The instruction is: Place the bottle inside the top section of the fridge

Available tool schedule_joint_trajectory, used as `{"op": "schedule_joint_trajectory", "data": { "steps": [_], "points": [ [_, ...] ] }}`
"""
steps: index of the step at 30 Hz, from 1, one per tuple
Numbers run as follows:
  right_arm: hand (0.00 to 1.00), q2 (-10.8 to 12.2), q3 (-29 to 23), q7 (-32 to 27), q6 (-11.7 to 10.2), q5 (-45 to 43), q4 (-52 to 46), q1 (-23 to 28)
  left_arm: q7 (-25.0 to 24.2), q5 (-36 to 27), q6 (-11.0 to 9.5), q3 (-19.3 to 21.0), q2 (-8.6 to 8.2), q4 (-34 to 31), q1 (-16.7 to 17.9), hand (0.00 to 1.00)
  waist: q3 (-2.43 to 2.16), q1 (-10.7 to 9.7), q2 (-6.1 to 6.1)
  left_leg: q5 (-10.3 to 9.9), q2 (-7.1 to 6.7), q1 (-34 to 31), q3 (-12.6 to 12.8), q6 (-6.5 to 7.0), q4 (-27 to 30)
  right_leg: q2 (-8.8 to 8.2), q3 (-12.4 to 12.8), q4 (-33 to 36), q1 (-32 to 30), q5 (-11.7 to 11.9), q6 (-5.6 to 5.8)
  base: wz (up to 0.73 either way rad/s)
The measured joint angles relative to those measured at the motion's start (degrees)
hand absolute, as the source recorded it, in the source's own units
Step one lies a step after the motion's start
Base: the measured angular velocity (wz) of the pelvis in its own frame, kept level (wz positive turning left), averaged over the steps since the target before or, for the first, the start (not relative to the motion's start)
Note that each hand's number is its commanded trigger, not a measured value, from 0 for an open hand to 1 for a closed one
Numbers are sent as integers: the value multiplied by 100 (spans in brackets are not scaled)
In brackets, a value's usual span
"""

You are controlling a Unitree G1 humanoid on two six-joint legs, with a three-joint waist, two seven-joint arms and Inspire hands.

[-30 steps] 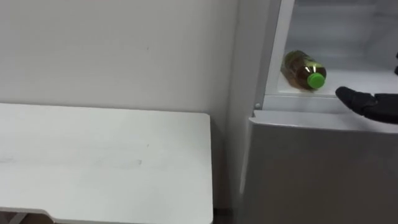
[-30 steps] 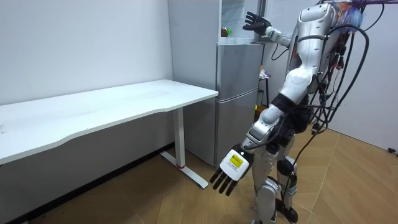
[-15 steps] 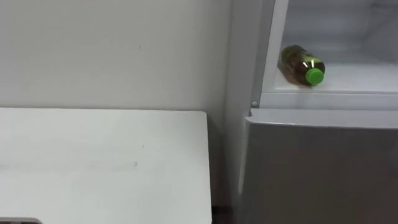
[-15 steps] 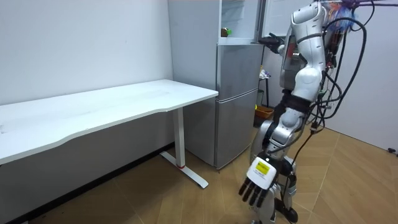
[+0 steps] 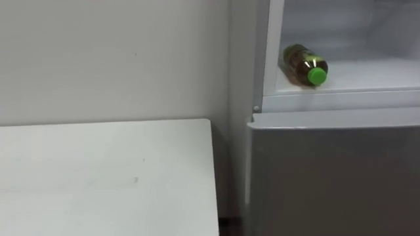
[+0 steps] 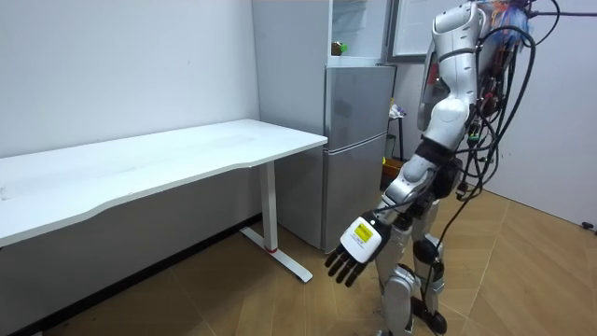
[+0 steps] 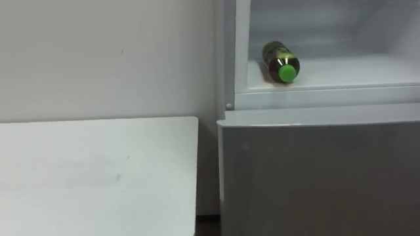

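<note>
The bottle (image 5: 299,62) lies on its side on the upper fridge shelf (image 5: 374,75), upper right of frame — green cap (image 5: 316,76) facing me. My left robot hand (image 6: 355,246) hangs released, lower centre in the room view.

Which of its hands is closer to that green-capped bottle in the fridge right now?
Cannot tell. The left hand hangs open low by its legs, far below the bottle, which lies on the upper fridge shelf. The right hand's place I cannot make out.
</note>
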Motion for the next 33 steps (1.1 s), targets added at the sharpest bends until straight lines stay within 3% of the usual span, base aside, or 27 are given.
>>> {"op": "schedule_joint_trajectory", "data": {
  "steps": [7, 16, 22, 26, 33],
  "points": [
    [0, 92, 218, -272, -38, 135, 712, 10, 21, -13, -7, -20, -14, 24, -33, 0, -5, -13, -16, 0, -5, 62, 54, 0, -45, 0, 80, -8, 19, -1, 2, -4],
    [0, 75, 124, -300, -23, 1601, 963, 18, 18, -117, -1, -17, -28, -7, 211, 0, -10, -166, -98, 1, -19, 161, 126, 1, -114, -16, 157, -8, 23, -35, 14, -3],
    [0, 45, -504, -116, 17, 2536, 1274, -148, -3, -108, -1, 42, -29, -41, 262, 0, -8, -222, -276, 1, -18, 247, 209, 1, -145, -12, 274, 8, 23, -47, 14, -9],
    [0, -271, -971, -158, -75, 2671, 1128, -370, -23, -69, -16, 251, -28, -79, 263, 0, 11, -295, -306, 0, -17, 251, 302, 1, -142, -10, 361, 16, -20, -41, 16, -11],
    [0, -885, -1598, -239, -261, 2740, 406, -769, -21, -54, -234, 681, -6, -122, 258, 0, -10, -313, -348, 0, -12, 206, 329, 1, -141, -17, 384, 114, -129, -74, 11, -2]
  ]
}}
